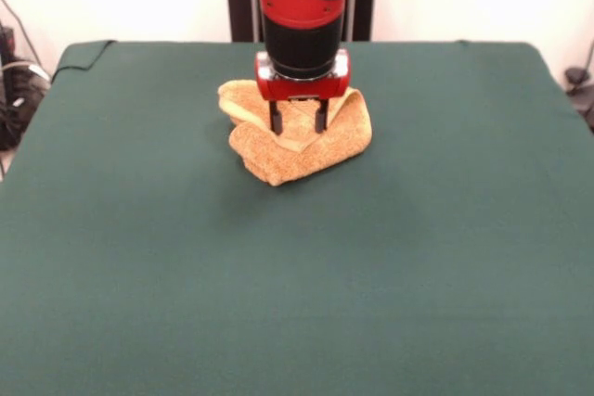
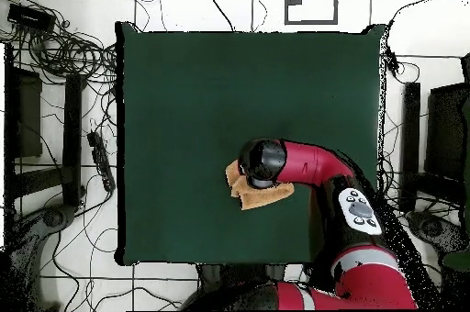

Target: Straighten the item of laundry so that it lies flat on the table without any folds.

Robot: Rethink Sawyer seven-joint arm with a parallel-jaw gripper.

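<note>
The tan-orange towel [image 1: 306, 150] lies bunched and folded over itself on the dark green table [image 1: 297, 275], toward the robot's side. In the overhead view the towel [image 2: 266, 196] peeks out from under the arm's wrist. My gripper [image 1: 297, 127] points straight down over the towel's middle. Its two black fingers [image 1: 276, 119] stand apart, with the tips down at the cloth. I cannot see cloth pinched between them. No care tag shows.
The red arm [image 2: 317, 163] reaches in over the table from the robot's side. Cables and stands [image 2: 64, 51] lie on the floor around the table, off its edges. A fold of the table cover [image 1: 83, 53] hangs at one far corner.
</note>
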